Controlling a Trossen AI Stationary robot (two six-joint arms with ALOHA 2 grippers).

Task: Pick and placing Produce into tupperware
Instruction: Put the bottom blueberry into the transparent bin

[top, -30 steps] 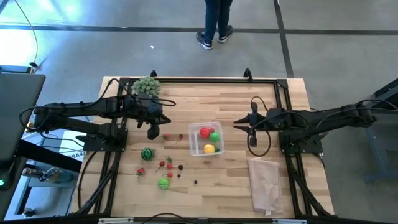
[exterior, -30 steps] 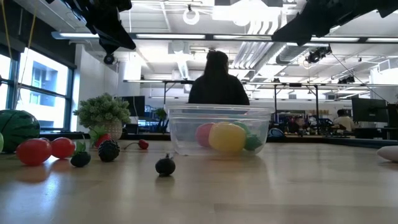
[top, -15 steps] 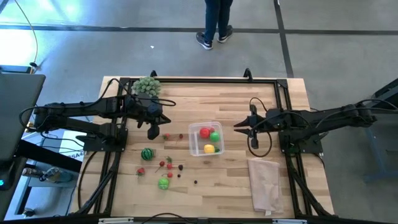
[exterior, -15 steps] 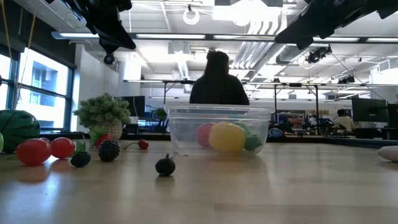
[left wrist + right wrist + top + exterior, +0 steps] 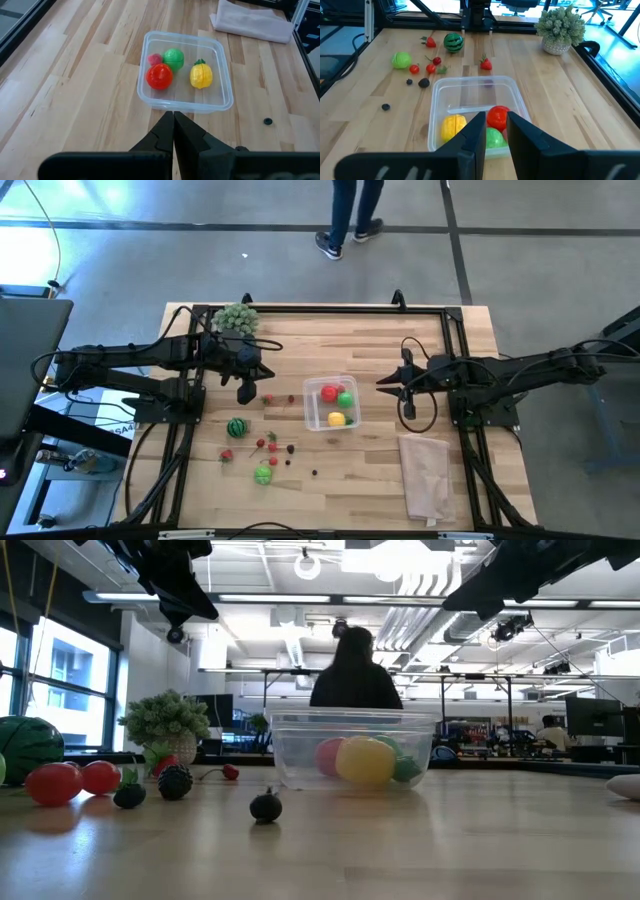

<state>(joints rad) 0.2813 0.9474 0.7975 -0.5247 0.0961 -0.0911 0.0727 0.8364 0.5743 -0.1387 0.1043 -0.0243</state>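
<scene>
Hovering empty between picks, the left tool (image 5: pixel 247 392) is pinched shut and the right tool (image 5: pixel 405 406) narrowly parted beside the tupperware (image 5: pixel 312 418), so next comes reaching for loose produce (image 5: pixel 236 427) on the surface (image 5: pixel 370 470).

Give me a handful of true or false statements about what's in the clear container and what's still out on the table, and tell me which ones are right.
1. The tupperware holds a yellow fruit. True.
2. The striped green ball is inside the tupperware. False: it lies on the table, on the left arm's side of the container.
3. The left gripper is shut and holds nothing. True.
4. The beige cloth covers the tupperware. False: it lies apart from it, on the right arm's side.
5. The right gripper grips the red fruit. False: nothing shows between its fingers.
</scene>
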